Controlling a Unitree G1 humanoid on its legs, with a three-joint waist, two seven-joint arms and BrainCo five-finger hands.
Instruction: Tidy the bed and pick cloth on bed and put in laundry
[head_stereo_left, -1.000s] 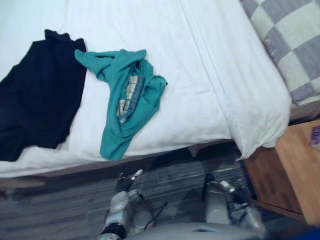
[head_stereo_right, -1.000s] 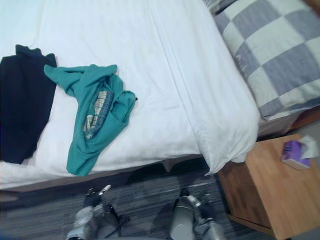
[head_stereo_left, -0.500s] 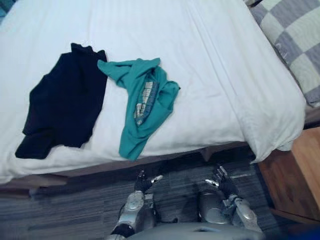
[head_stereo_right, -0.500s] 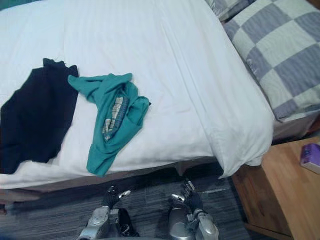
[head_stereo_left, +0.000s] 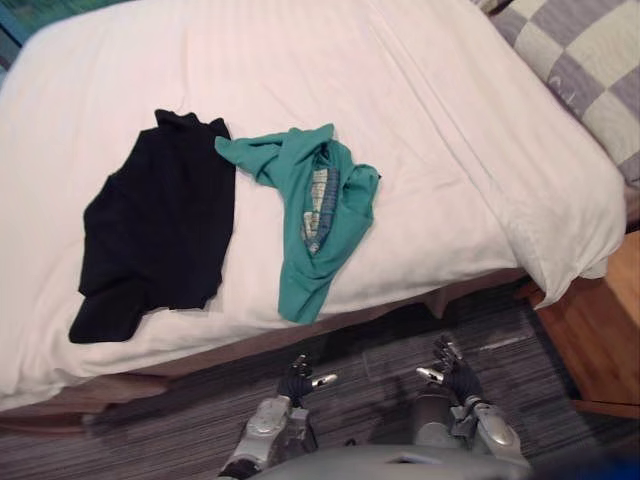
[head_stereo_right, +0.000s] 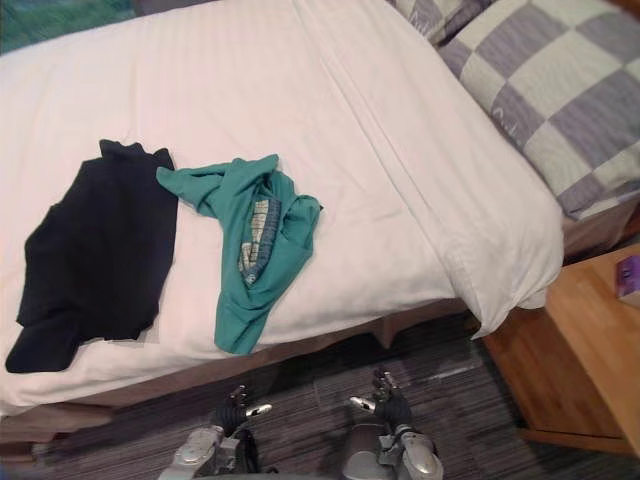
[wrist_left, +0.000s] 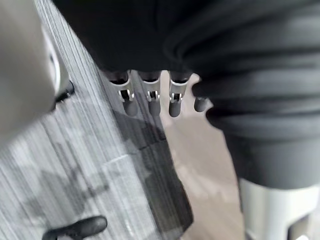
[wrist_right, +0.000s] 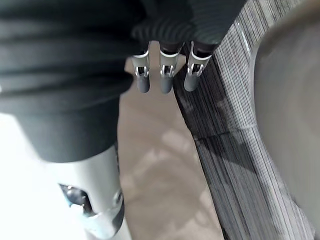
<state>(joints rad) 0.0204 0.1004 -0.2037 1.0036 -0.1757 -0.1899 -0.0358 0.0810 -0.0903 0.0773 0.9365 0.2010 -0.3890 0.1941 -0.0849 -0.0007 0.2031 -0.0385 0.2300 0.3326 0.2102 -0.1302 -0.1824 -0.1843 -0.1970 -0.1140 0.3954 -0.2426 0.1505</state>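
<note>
Left eye view: teal cloth (head_stereo_left: 318, 215) lay beside black cloth (head_stereo_left: 155, 235) on bed (head_stereo_left: 420, 110).
Pillow (head_stereo_left: 590, 60) and nightstand (head_stereo_left: 600, 330) stood close together; left hand (head_stereo_left: 297, 385) and right hand (head_stereo_left: 455, 378) hung released.

both head eyes look down on the same bed (head_stereo_left: 400, 120); wrist cameras face the floor (wrist_left: 75, 165) from close.

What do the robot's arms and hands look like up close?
Both arms are silver-grey. The left hand and right hand each wear a dark ribbed cover over wrist and back, with slim silver fingers ending in dark tips.
</note>
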